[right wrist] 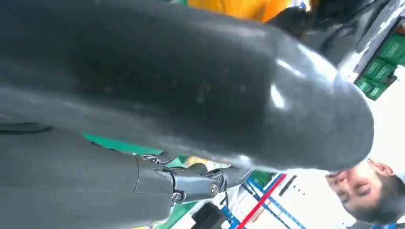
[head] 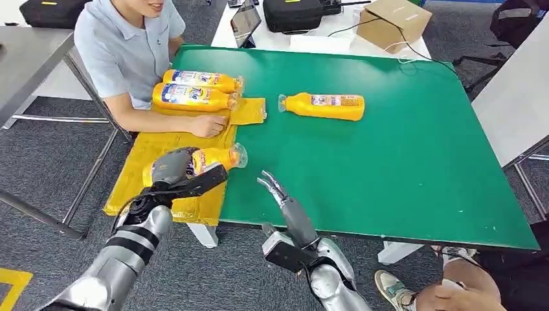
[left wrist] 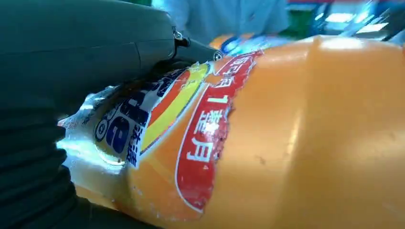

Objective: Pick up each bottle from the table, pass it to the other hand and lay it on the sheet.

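Note:
My left hand (head: pixel 176 173) grips an orange bottle (head: pixel 217 157) over the near part of the yellow sheet (head: pixel 144 150), its cap end pointing toward the green table (head: pixel 401 155). Close up in the left wrist view, that bottle (left wrist: pixel 286 143) shows its red and blue label, with my fingers (left wrist: pixel 86 52) wrapped over it. Two more orange bottles (head: pixel 201 80) (head: pixel 191 96) lie side by side at the sheet's far end. A fourth bottle (head: pixel 325 105) lies on its side on the table. My right hand (head: pixel 283 198) hovers at the table's near edge, fingers apart and empty.
A person in a light blue shirt (head: pixel 123 45) sits at the table's left, one hand (head: pixel 208 126) resting on the sheet. A cardboard box (head: pixel 395 23), a tablet (head: pixel 245 22) and a black case (head: pixel 294 13) stand beyond the far edge. Another person's foot (head: pixel 395 285) is near right.

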`<state>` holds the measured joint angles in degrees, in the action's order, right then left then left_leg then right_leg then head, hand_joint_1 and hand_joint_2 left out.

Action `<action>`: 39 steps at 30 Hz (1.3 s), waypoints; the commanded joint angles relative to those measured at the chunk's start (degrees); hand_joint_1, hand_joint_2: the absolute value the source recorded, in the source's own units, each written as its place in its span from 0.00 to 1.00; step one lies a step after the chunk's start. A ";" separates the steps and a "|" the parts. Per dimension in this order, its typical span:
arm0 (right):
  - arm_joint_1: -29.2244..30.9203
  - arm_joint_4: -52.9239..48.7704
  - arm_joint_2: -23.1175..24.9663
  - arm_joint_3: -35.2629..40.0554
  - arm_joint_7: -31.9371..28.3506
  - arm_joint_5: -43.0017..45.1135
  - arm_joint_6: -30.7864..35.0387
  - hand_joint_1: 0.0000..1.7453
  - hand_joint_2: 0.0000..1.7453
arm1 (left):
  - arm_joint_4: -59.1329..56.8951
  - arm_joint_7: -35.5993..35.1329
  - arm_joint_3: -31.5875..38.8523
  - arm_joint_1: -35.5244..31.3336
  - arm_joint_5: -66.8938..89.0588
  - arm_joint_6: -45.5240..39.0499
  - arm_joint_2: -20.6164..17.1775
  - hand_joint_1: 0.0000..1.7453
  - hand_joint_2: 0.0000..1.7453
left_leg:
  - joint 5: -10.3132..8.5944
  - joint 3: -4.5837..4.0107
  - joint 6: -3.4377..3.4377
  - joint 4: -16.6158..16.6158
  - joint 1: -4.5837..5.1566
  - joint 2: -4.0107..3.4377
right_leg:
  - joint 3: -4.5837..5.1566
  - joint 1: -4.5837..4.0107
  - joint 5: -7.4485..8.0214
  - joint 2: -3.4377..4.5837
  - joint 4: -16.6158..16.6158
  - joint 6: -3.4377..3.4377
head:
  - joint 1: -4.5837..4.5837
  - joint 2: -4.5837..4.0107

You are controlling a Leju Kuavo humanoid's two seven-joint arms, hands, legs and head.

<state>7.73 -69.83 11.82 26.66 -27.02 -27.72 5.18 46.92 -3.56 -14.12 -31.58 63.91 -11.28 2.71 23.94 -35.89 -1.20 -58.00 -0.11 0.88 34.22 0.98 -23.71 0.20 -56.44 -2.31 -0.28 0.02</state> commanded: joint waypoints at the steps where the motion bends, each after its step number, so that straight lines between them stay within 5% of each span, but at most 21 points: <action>1: 1.66 3.60 -0.53 1.67 0.07 0.61 -0.51 0.00 0.00 | -22.21 -0.49 1.53 -10.34 1.60 -0.95 -1.21 1.00 1.00 | 0.06 0.19 0.06 0.03 -0.06 -0.07 | -0.20 -0.07 -0.03 0.01 0.06 0.09 | 0.00 0.00; 5: 2.54 5.23 0.10 2.98 0.05 1.40 -1.35 0.00 0.00 | -27.36 -5.06 3.97 -12.43 1.84 2.38 -1.64 1.00 1.00 | 0.05 0.17 0.05 0.02 -0.03 -0.11 | -0.18 -0.04 -0.01 0.08 0.04 0.07 | 0.00 0.00; 12: 3.37 6.27 -0.18 2.94 -0.02 2.34 -0.40 0.00 0.00 | -28.73 -1.84 2.72 -10.54 4.13 3.25 0.31 0.99 1.00 | 0.07 0.46 0.08 0.12 -0.04 -0.21 | -0.42 -0.06 -0.02 0.16 0.13 0.12 | 0.00 0.00; 14: 3.23 6.45 -0.41 2.79 -0.01 2.37 -0.57 0.00 0.00 | -28.09 0.39 2.06 -9.75 4.74 3.92 1.25 0.68 1.00 | 0.03 0.40 0.04 0.09 0.01 -0.10 | -0.35 -0.01 -0.01 0.08 0.08 0.05 | 0.00 0.00; 15: 3.14 6.71 -0.36 2.53 -0.05 2.54 -0.61 0.00 0.00 | -27.81 2.02 1.71 -9.53 4.89 4.86 1.60 0.18 1.00 | 0.07 0.54 0.06 0.12 -0.01 -0.15 | -0.49 -0.04 -0.02 0.10 0.14 0.09 | -0.02 0.00; 16: 3.22 6.97 -0.32 2.47 -0.08 2.59 -0.66 0.00 0.00 | -27.75 2.55 1.54 -9.53 4.95 5.45 1.80 0.00 1.00 | 0.05 0.49 0.04 0.10 0.00 -0.12 | -0.44 -0.02 -0.02 0.09 0.10 0.06 | 0.00 0.00; 20: 3.48 7.62 -0.17 2.39 -0.16 2.66 -0.65 0.00 0.00 | -27.42 3.23 1.19 -9.73 5.12 6.19 2.02 0.00 1.00 | 0.08 0.52 0.05 0.08 -0.04 -0.13 | -0.50 -0.06 -0.04 0.07 0.13 0.09 | 0.02 0.00; 30: 4.60 11.13 -0.10 1.12 -1.92 3.23 0.95 0.00 0.00 | -17.65 18.54 9.44 -7.25 -15.70 15.00 4.57 0.00 1.00 | -0.01 0.52 0.02 0.10 0.01 0.24 | -0.64 0.01 -0.02 -0.18 0.13 0.09 | 0.00 0.00; 39: 4.57 11.15 -0.07 1.14 -2.01 3.24 0.93 0.00 0.00 | -15.84 18.00 8.96 -6.70 -17.46 15.68 4.43 0.00 1.00 | -0.01 0.50 0.03 0.06 -0.01 0.14 | -0.60 -0.03 -0.04 -0.17 0.09 0.11 | 0.00 0.00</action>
<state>9.53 -63.45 12.83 28.26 -28.94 -24.55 5.88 30.79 14.58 -6.99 -39.12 46.69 3.76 6.62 23.86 -35.58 -1.23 -58.00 -0.08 1.18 33.81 1.01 -23.72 -0.05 -56.43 -2.31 -0.28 0.02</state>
